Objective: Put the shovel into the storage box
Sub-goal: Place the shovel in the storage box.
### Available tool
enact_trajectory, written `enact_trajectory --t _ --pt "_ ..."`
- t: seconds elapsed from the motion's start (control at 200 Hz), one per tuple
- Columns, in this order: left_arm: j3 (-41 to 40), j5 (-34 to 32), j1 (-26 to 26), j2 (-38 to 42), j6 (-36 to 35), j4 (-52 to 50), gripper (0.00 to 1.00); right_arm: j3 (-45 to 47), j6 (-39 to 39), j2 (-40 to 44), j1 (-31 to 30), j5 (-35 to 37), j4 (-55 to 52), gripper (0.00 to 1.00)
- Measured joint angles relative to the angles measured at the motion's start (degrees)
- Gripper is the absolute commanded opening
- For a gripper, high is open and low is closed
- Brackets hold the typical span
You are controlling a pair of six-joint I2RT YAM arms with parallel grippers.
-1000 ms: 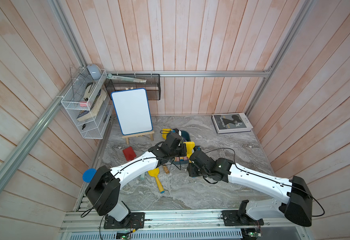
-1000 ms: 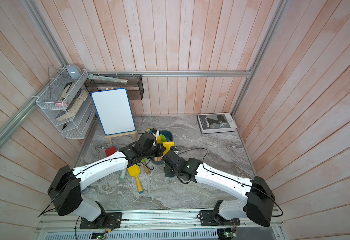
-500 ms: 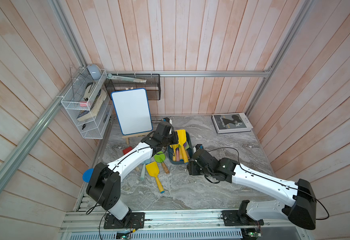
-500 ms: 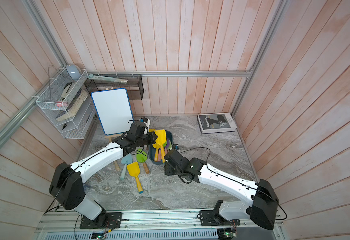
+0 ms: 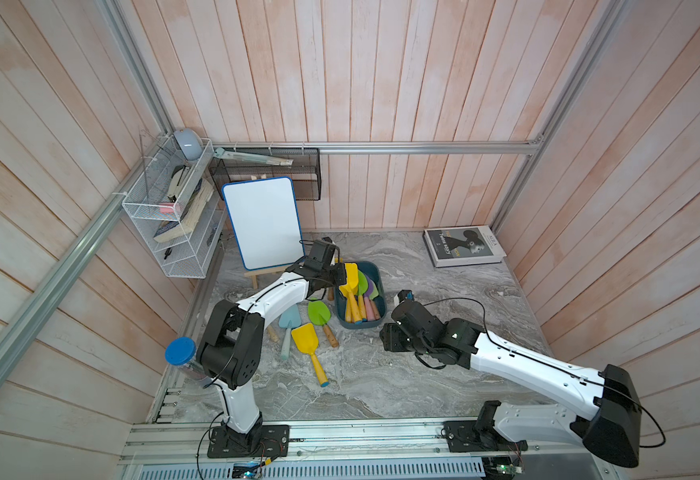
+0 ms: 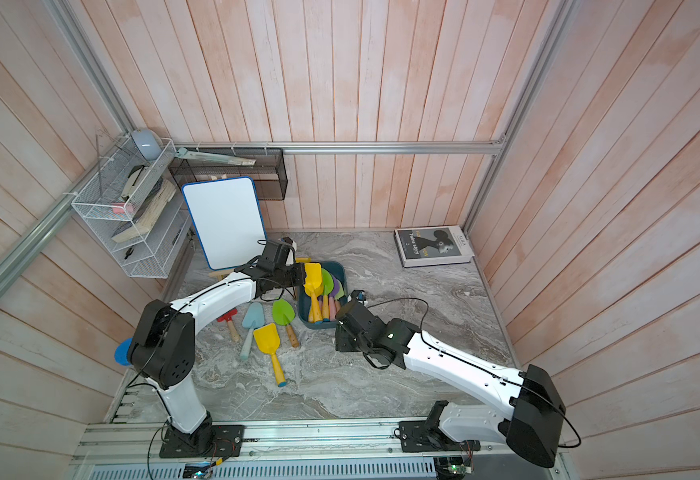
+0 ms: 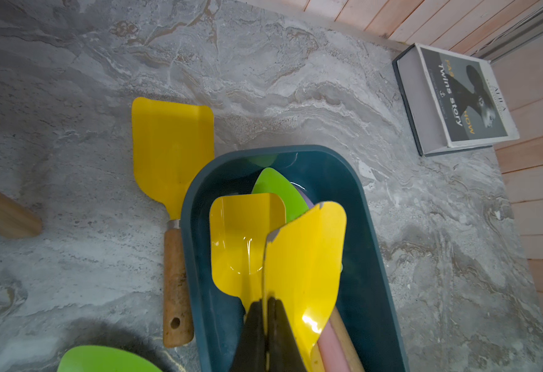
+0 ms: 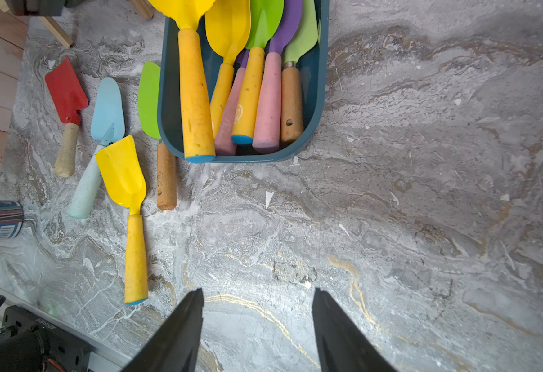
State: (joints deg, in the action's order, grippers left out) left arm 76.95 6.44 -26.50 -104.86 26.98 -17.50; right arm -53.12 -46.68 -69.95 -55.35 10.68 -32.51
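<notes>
While pinched by the edge of its blade in the left gripper (image 7: pixel 268 299), fingers (image 7: pixel 254 328) pressed flat together on the thin metal, hangs right over the storage box (image 7: pixel 360 225) – talking about the big yellow shovel (image 7: pixel 305 257) here. Not down inside yet, by the look of it.

Runs lengthwise with the box, same line as the box's long side: blade toward the box's far end, fat yellow handle toward the end facing the right gripper (image 8: pixel 257 322). Sits rolled up on edge instead of flat, above the stacked shovels (image 8: pixel 263 64) already inside. Ends with its blue cap (image 8: pixel 199 158) right at the box's near rim; resting on it or just above it, can't tell.

So, probably a plain lower-and-release by the left arm, keeping the long axis lined up with the box to avoid hanging the handle up on that rim.

As for the right gripper: spread wide, holding nothing, parked over bare marble tabletop (image 8: pixel 392 193) just off the box's near end. Nearer the handle, but no obvious job there. Plus a few loose shovels (image 5: pixel 304 340) lying beside the box.
</notes>
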Motion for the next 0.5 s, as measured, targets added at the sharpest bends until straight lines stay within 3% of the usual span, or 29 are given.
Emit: enact_trajectory --t 0.5 --pt "4.5 0.2 0.5 -4.6 -4.1 0.8 0.0 1.3 0.0 0.0 0.8 -0.1 0.5 0.6"
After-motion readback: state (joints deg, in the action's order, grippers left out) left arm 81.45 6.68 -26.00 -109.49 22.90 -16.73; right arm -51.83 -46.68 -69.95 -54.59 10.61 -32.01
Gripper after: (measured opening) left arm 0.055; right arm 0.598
